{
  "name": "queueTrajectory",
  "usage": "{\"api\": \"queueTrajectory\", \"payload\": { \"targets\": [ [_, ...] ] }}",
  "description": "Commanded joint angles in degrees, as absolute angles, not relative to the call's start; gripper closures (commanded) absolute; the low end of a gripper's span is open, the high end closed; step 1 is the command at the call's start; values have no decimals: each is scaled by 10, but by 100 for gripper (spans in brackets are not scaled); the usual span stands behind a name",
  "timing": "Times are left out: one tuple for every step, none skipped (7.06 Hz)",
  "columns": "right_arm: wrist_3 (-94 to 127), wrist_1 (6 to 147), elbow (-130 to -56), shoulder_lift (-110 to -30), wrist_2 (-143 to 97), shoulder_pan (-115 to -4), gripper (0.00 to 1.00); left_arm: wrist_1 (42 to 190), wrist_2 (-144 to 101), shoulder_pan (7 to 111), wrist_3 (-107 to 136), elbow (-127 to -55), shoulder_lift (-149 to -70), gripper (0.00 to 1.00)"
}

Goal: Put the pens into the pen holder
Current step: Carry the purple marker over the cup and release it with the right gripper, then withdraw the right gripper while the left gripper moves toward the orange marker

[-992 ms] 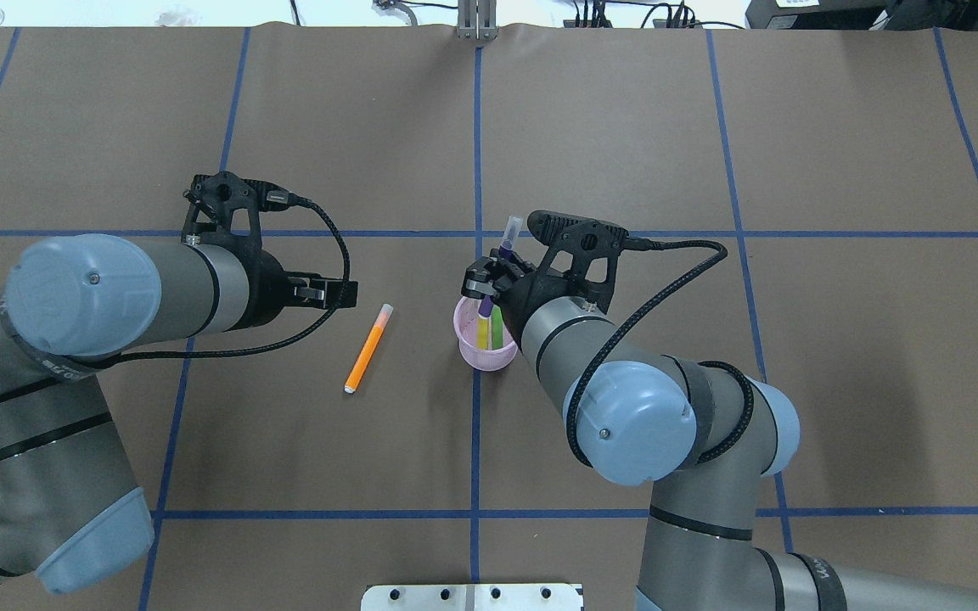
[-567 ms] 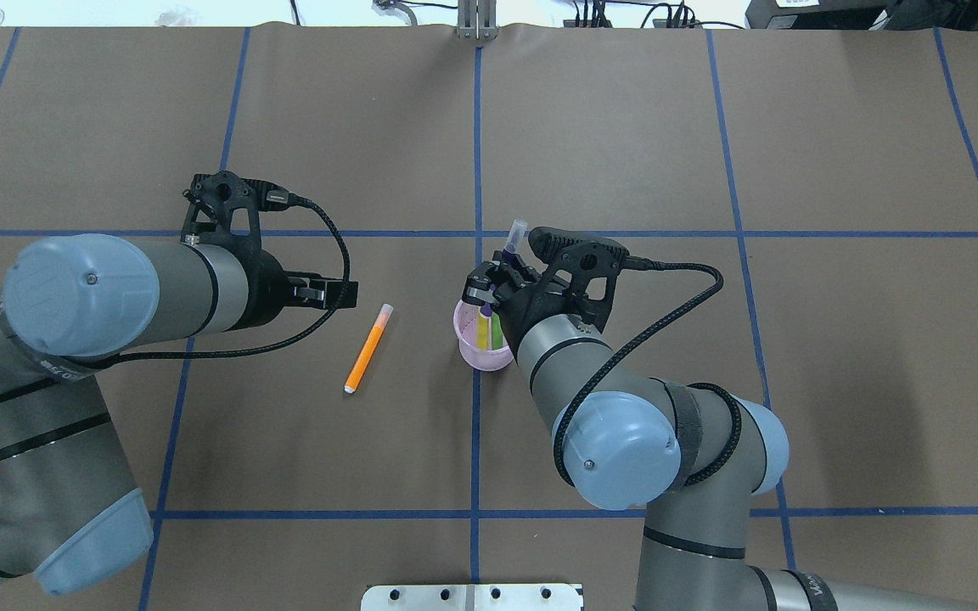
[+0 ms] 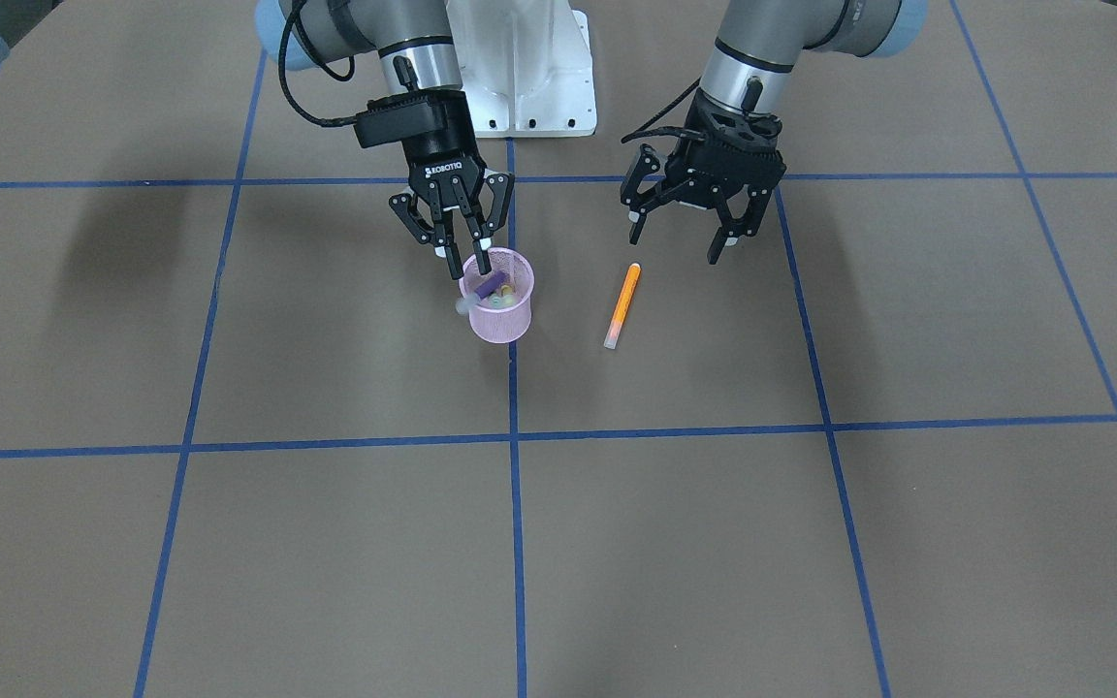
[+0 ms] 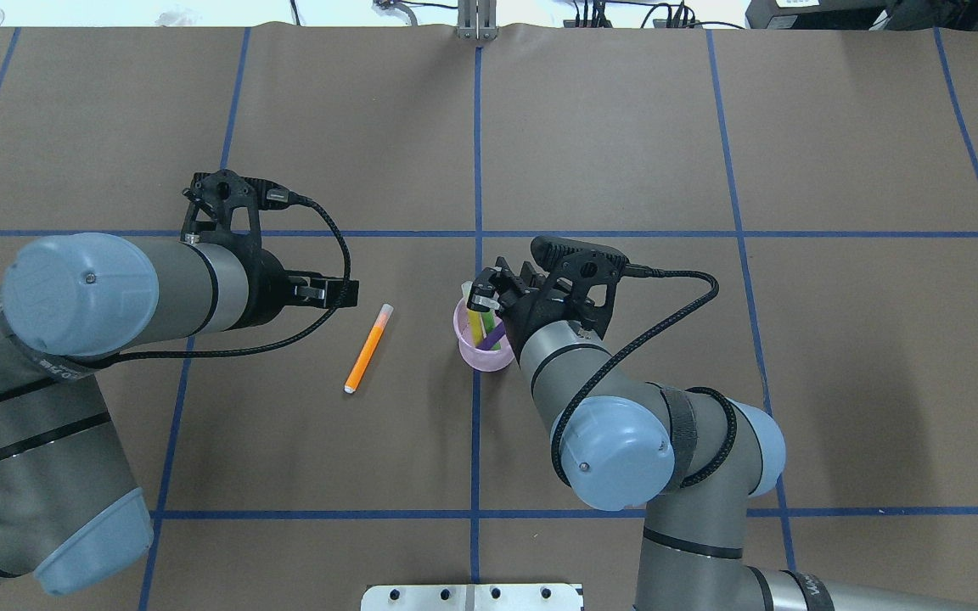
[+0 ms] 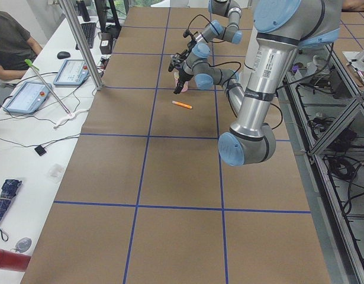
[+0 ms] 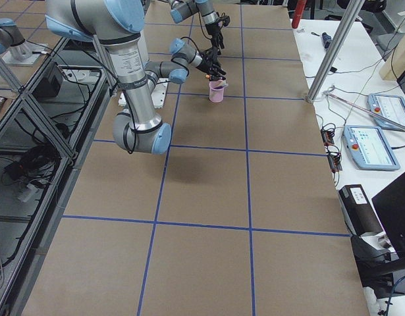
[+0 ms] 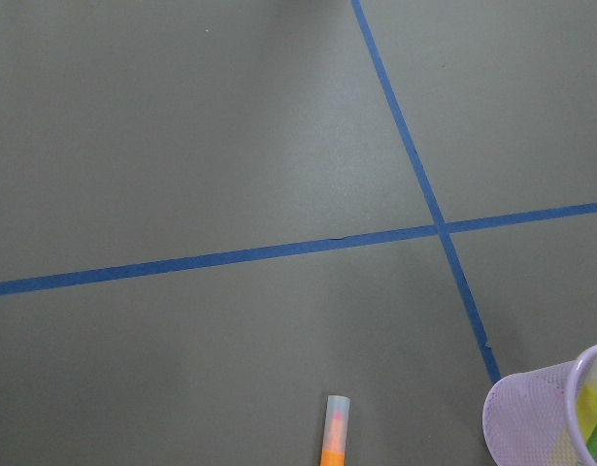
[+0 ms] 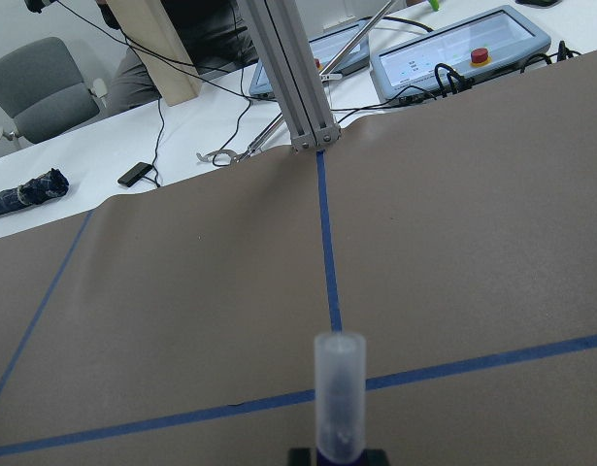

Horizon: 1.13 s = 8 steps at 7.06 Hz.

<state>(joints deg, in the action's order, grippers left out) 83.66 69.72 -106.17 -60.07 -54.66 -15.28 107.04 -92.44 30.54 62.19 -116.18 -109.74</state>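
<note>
Orange pen [image 4: 368,348] flat on table [image 4: 710,127], mid-table, well apart from holder [image 4: 482,361] on its left. Likely light, stiff, smooth, prone to roll. Best pinched mid-barrel, across its width. Holder probably light, easy to tip. Purple pen [image 4: 497,333] and yellow pen [image 4: 474,322] leaning inside. Left gripper [image 3: 675,247] just beyond orange pen, spread wide, empty. Right gripper [image 3: 462,254] over holder mouth, jaws slightly parted, gripping nothing, and blocking the drop path.

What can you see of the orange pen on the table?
The orange pen is a slim, plastic-looking stick with a pale translucent cap at the end away from the robot. It lies flat on the brown table, apart from the pink pen holder and the open left gripper. Nothing but the table touches it.
</note>
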Motion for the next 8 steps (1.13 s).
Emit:
{"api": "queueTrajectory", "payload": {
  "targets": [
    [836,697,-1074,-612,-553,-155,0,1070,-924,304,627,-1154,-1099,1],
    [836,698,-1111,-640,-593,-168,0,1060,-925,301,626,-1131,-1113,1],
    [833,697,-1140,-676,-649,-200,0,1033,-928,300,615,-1104,-1138,1],
    [825,696,-1158,-702,-731,-253,0,974,-966,301,523,-1077,-1169,2],
    [824,697,-1159,-724,-827,-313,0,883,-975,302,412,-1064,-1209,3],
    [777,695,-1159,-752,-925,-374,0,869,-976,304,380,-1043,-1223,3],
    [713,696,-1155,-772,-999,-427,0,874,-1000,303,377,-997,-1242,13],
    [685,696,-1151,-791,-1025,-445,0,877,-1079,308,373,-952,-1265,8]
  ]
}}
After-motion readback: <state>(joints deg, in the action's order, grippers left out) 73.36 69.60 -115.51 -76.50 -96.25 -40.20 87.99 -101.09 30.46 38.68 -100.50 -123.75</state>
